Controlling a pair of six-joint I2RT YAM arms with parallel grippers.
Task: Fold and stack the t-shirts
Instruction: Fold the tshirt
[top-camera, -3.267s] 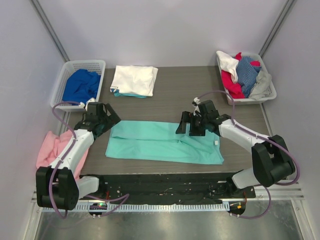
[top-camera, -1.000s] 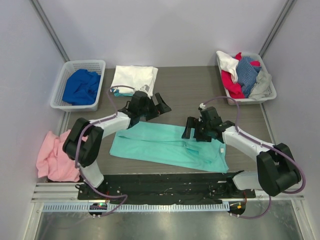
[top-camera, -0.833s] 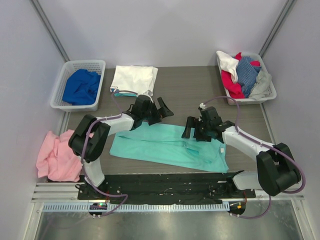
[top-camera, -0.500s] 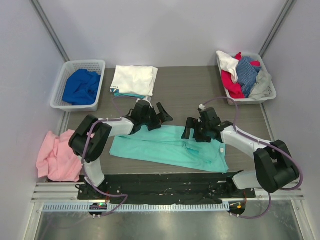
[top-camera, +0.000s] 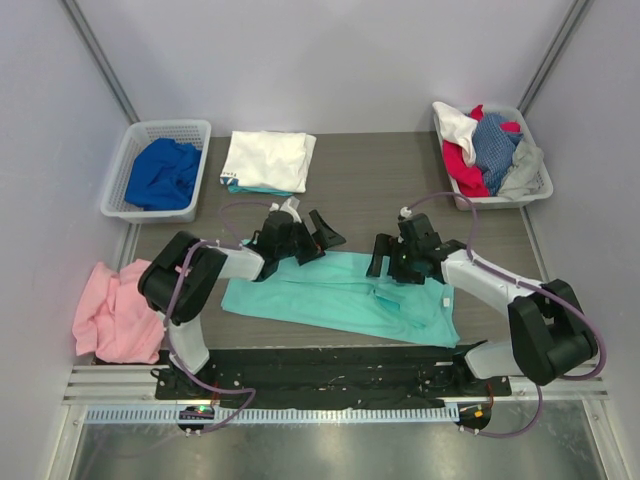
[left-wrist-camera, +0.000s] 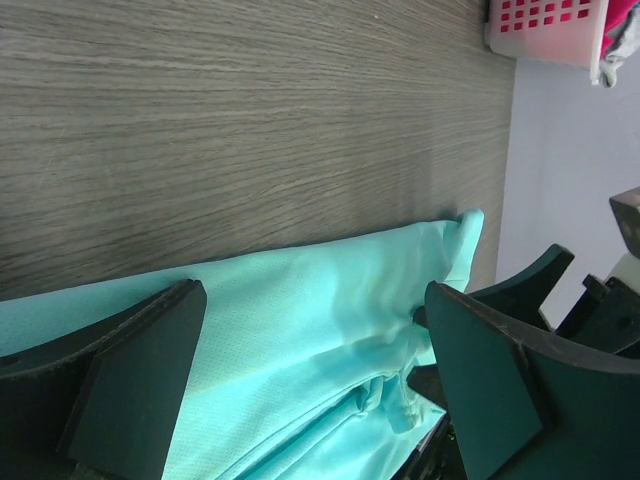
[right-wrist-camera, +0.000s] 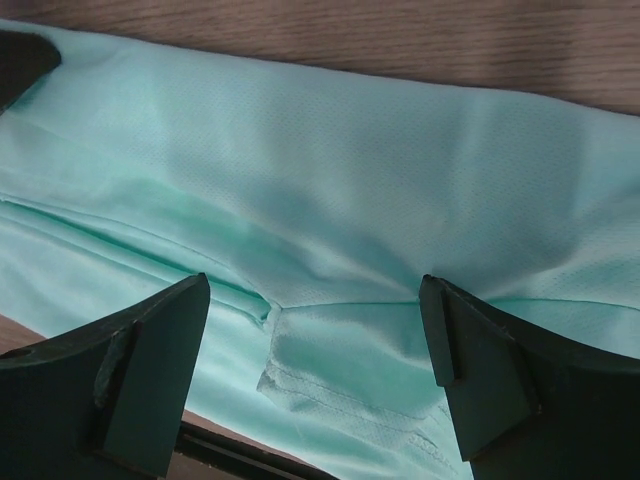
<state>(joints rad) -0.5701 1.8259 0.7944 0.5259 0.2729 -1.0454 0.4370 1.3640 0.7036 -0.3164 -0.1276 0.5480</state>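
Left tool has swung in opposite right tool; both spread, empty, mint t-shirt beneath; fold grasp pending.

- Surface: dark grey-brown wood grain, matte.
- Walls: plain pale lilac-white on back, left & right.
- Two slanted metal posts in the back corners.
- Black rail along near edge, w/ shiny metal sheet in front.
- Light: soft, even.

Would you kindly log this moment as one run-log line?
left jaws: open, at green t-shirt far edge | right jaws: open, over it | stack: white t-shirt folded
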